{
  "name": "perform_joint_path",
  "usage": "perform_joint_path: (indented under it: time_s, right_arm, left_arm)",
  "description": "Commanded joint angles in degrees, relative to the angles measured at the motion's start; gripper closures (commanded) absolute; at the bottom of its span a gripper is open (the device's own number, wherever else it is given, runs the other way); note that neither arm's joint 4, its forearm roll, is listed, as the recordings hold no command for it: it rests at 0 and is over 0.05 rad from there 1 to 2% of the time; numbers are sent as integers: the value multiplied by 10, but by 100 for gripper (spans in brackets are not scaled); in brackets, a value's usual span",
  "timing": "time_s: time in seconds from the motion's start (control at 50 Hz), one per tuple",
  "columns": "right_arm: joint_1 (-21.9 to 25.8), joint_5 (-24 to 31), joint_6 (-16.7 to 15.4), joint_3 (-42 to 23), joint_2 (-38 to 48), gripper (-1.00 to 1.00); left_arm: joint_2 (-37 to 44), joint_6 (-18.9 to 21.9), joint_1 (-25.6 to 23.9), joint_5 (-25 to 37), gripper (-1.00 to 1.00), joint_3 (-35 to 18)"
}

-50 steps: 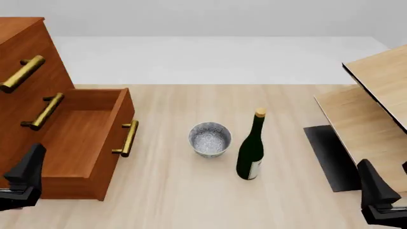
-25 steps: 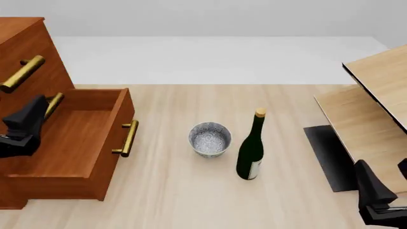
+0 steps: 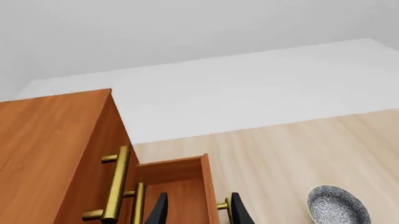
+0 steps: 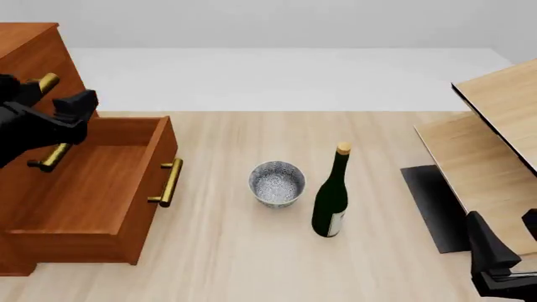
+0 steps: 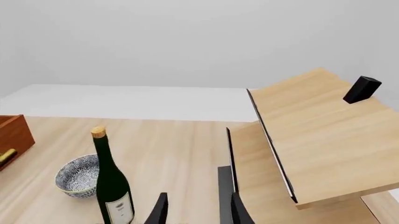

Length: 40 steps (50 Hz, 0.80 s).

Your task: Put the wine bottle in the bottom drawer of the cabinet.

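The wine bottle point(image 4: 331, 201) is shown upright on the worktop point(image 4: 251, 251), its cork uppermost and its pale label low on the body. A speckled grey bowl point(image 4: 276, 183) stands just beside it, on the side toward the cabinet point(image 4: 25, 56), apparently apart from the glass. The bottom drawer point(image 4: 92, 189) is pulled out of the cabinet, its interior exposed and its brass bar handle point(image 4: 168, 183) facing the bowl.

The left pincer point(image 4: 71, 113) is held above the rear of the open drawer, close to the cabinet's upper drawer fronts; the bottle lies well apart from it, beyond the bowl. In the left wrist view its fingers point(image 3: 159, 212) are seen parted, with nothing between them.

The right pincer point(image 4: 495, 267) is seen low at the near edge of the worktop, in front of a pale wooden panelled structure point(image 4: 495, 145); the bottle stands ahead of it and off toward the cabinet side, well apart. In the right wrist view its fingers point(image 5: 157, 212) are likewise parted and empty, the bottle point(image 5: 112, 182) and bowl point(image 5: 78, 176) visible beyond.
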Motion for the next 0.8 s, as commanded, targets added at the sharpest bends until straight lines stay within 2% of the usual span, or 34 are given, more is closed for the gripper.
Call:
perform_joint_path:
  time_s: [0.02,0.18,0.24,0.36,0.56,0.8]
  right_arm:
    - [1,-3,-1,0,7,-100]
    - [3,1,-2,0,6,-100]
    - [2,2,-2,0,6,-100]
    - [4,2,-4,0,9,-100]
    - [7,-5,-4,0,18,-100]
    - [8,0,-4,0,15,-100]
  left_arm:
    - [89,-16,-20,42,-100,-60]
    - [137,-30,-20,60,-100,-79]
    - [151,-6,-30,53,-100,-67]
    - [169,-30,-33,33,-100,-47]
    - [197,-20,-35,-5,-100,-16]
    - [228,-34,-35,-21,-100,-3]
